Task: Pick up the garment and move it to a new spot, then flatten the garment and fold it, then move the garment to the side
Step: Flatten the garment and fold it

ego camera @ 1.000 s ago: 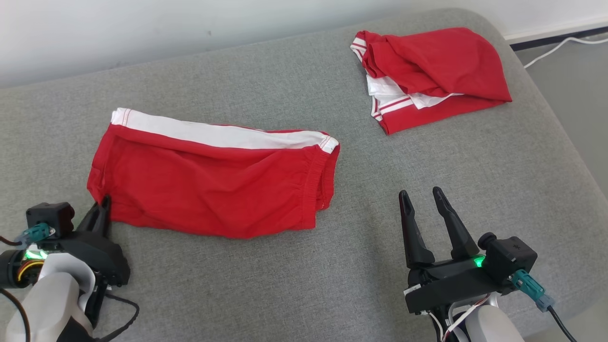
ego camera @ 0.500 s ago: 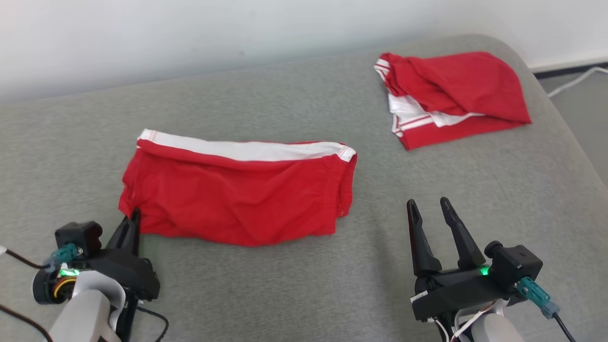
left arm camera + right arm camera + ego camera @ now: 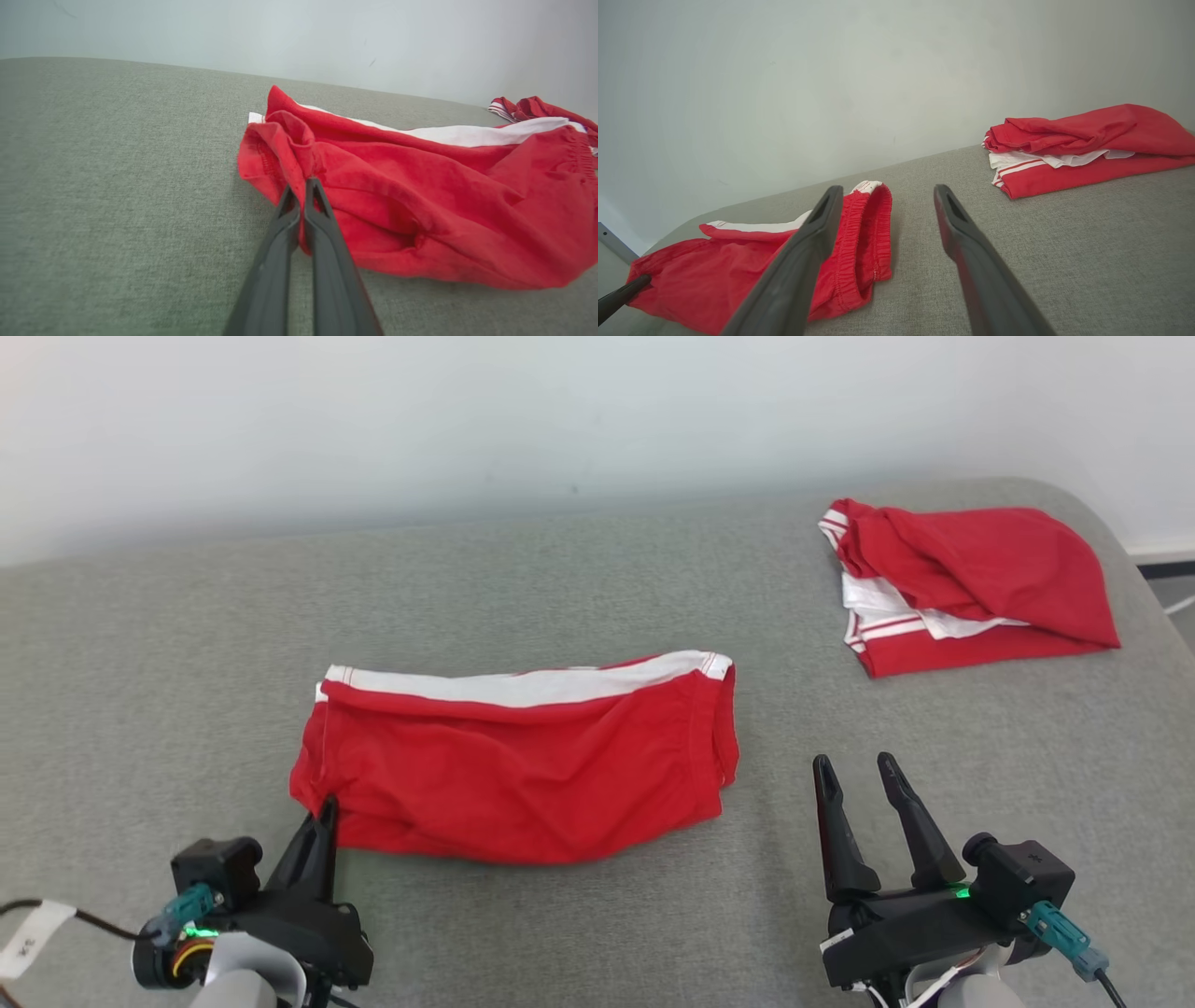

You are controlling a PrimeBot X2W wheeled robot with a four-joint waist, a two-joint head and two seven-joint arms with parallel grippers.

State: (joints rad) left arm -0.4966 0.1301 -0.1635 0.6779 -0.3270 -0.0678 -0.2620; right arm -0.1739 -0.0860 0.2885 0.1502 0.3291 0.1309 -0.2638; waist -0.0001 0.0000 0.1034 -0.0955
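The garment (image 3: 980,569), red with white panels and red-and-white striped trim, lies folded at the back right of the grey cushion; I also see it in the right wrist view (image 3: 1087,140). No numerals show. A second red piece, shorts (image 3: 523,775) with a white side stripe and an elastic waistband, lies in the middle. My left gripper (image 3: 327,807) is shut on the shorts' near left corner (image 3: 299,184), and the cloth bunches up there. My right gripper (image 3: 854,763) stands open and empty to the right of the shorts, a little apart from the waistband (image 3: 878,233).
The grey upholstered surface (image 3: 653,915) meets a pale wall (image 3: 560,420) at the back. Its rounded right edge drops to the floor near a white cable (image 3: 1178,605). Bare cushion lies between the two red pieces and in front of them.
The whole head view has shifted, so the camera moved. The left gripper keeps its hold on the shorts' corner, and the shorts look a little narrower and more bunched. The right gripper stays open.
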